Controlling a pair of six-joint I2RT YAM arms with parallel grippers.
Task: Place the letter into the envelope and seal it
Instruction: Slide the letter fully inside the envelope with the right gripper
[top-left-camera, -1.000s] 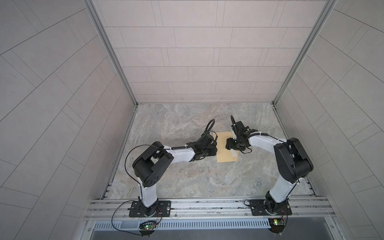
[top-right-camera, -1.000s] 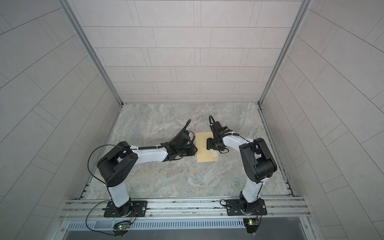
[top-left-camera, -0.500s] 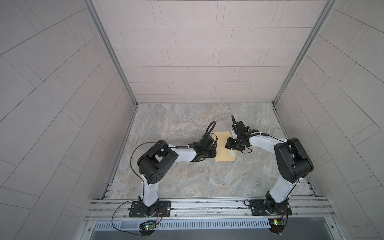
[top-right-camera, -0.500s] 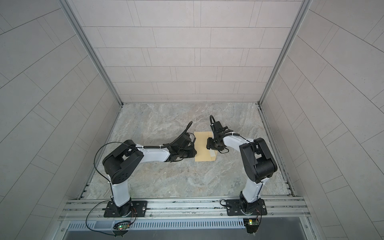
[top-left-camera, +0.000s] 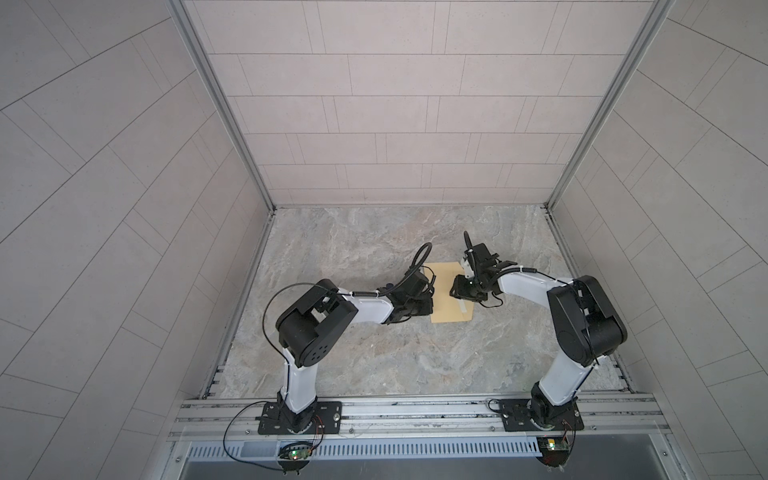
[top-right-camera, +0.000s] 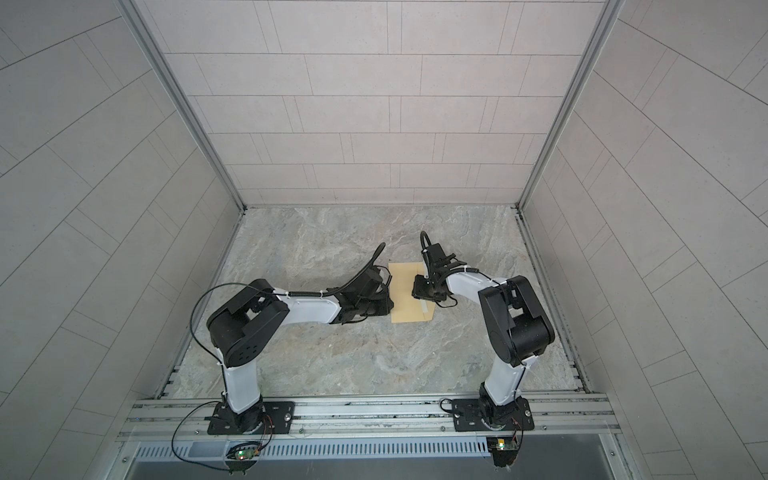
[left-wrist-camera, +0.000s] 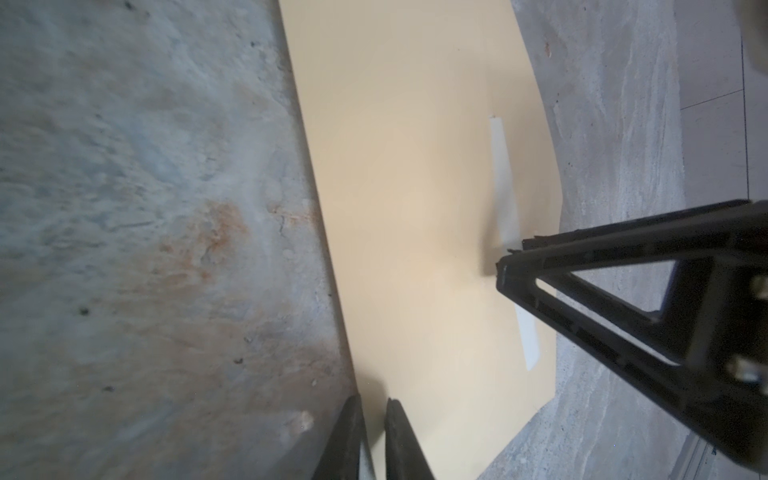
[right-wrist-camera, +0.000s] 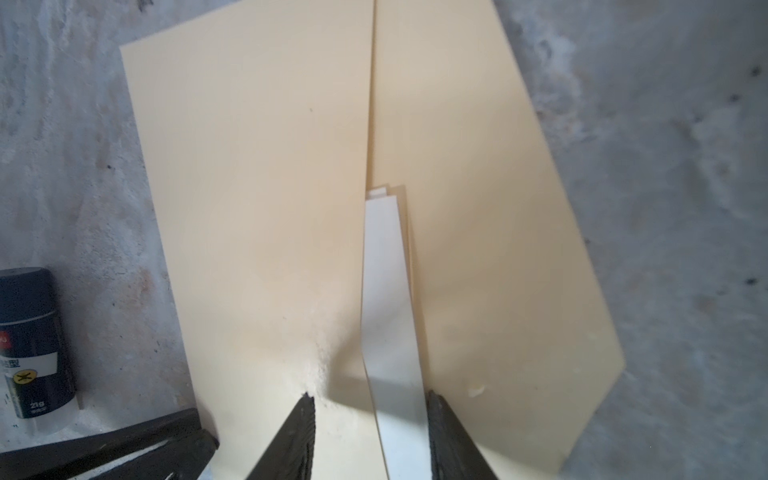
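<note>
1. The envelope (top-left-camera: 442, 286) lies flat on the table (top-left-camera: 374, 357), midway between the two arms, where either one can reach it.
2. The letter sticks out of the envelope's opening. I judge that it is only partly inside, which would leave pushing it in and then the sealing.
3. The flap (right-wrist-camera: 478, 208) lies opened out flat beside the body. A white strip (right-wrist-camera: 386, 311) runs along the fold line. It is the exposed edge of the folded letter, and its near end looks a little lifted.
4. The right gripper (right-wrist-camera: 370, 395) is down on the envelope with its jaws spread, astride the near end of the strip. One finger touches the strip's edge and the other rests on the body. Placed like this, it seems set to work the letter further in.
5. The left gripper (left-wrist-camera: 372, 401) sits at the opposite long edge with its fingers almost together, leaving only a slim gap. The wrist view is too close to show whether they pinch the edge or only press beside it. Either way, its likely job is to anchor the envelope so that it does not slide when the letter is pushed in.
6. A glue stick (right-wrist-camera: 33, 345) is on the table just beside the body's edge, near the left gripper. I cannot find it in the top views. It may be a fallback for sealing.
7. The paper is thin, so a push could buckle the letter. The push should run low and in under the body's edge.
</note>
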